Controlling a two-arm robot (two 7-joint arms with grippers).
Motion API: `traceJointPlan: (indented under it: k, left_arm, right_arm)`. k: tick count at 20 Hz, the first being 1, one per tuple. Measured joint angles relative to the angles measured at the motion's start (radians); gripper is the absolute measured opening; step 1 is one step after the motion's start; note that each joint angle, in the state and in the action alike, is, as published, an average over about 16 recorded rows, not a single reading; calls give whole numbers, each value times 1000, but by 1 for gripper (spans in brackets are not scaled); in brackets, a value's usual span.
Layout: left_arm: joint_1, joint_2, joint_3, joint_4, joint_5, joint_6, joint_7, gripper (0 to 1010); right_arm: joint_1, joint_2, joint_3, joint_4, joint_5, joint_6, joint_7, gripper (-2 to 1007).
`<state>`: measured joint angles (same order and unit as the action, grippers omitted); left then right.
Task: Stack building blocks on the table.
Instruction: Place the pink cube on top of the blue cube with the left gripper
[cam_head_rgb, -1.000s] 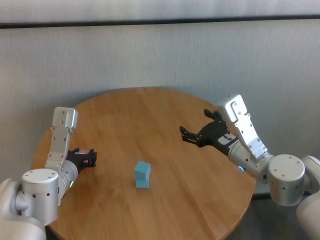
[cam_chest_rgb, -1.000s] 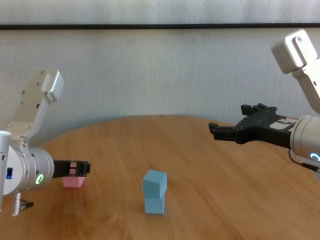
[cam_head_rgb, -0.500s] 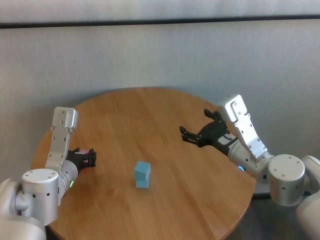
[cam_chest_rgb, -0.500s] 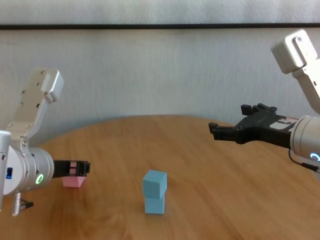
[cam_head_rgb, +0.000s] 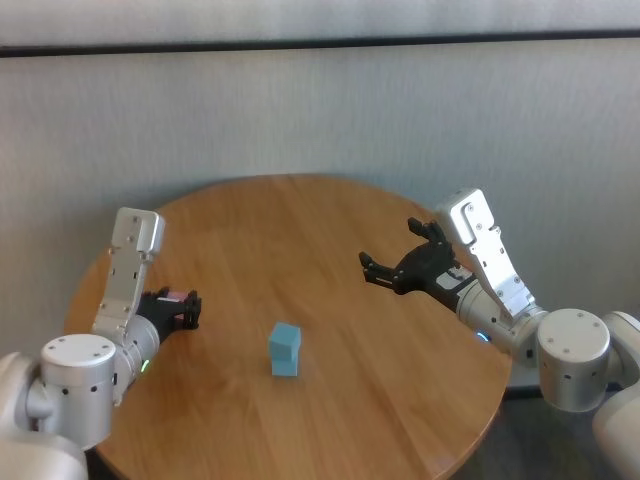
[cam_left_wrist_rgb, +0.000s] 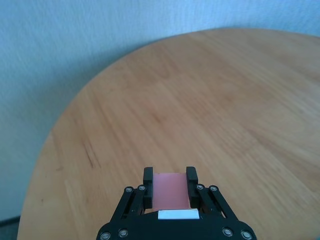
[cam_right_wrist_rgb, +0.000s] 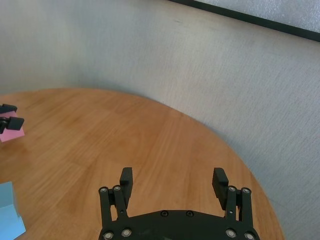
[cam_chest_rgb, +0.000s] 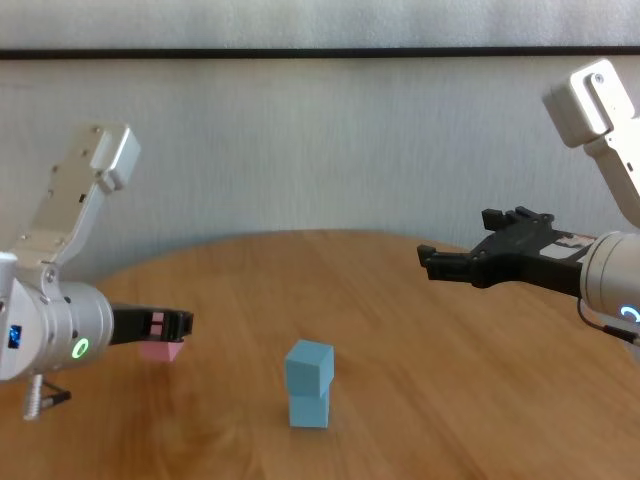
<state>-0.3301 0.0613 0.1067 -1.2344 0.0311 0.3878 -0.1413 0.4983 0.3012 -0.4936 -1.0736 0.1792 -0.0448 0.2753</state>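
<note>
Left tool (cam_chest_rgb: 172, 325) pinching pink cube (cam_chest_rgb: 160, 349), now lifted clear of worktop (cam_head_rgb: 330, 230) and shifted toward blue stack; a second ago cube sat on worktop. Two light blue cubes (cam_head_rgb: 285, 349) stacked mid-worktop, upper one slightly skewed. Pink cube well left of stack. Right tool (cam_head_rgb: 384, 273) spread, empty, hovering right of stack, unchanged. Judgement: lift just under way.
</note>
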Motion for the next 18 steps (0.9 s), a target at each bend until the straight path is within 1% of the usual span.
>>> traceJointPlan:
  k: [5,9,12,14,18]
  left_arm:
    - [17,48,20,-67,8,-19,-64,393]
    - [34,97,37,-134,-1,-34,-131,393]
    - [44,130,49,-183,-17,-43,-185,393]
    - [50,149,57,-214,-33,-47,-222,393]
    - [60,177,73,-268,-71,-50,-291,393]
  right_arm:
    - [0,0,0,0,0,0,0,1004]
    - [0,0,0,0,0,0,0,1005]
    - [0,0,0,0,0,0,0,1005]
    - [0,0,0,0,0,0,0,1005]
    - [0,0,0,0,0,0,0,1005]
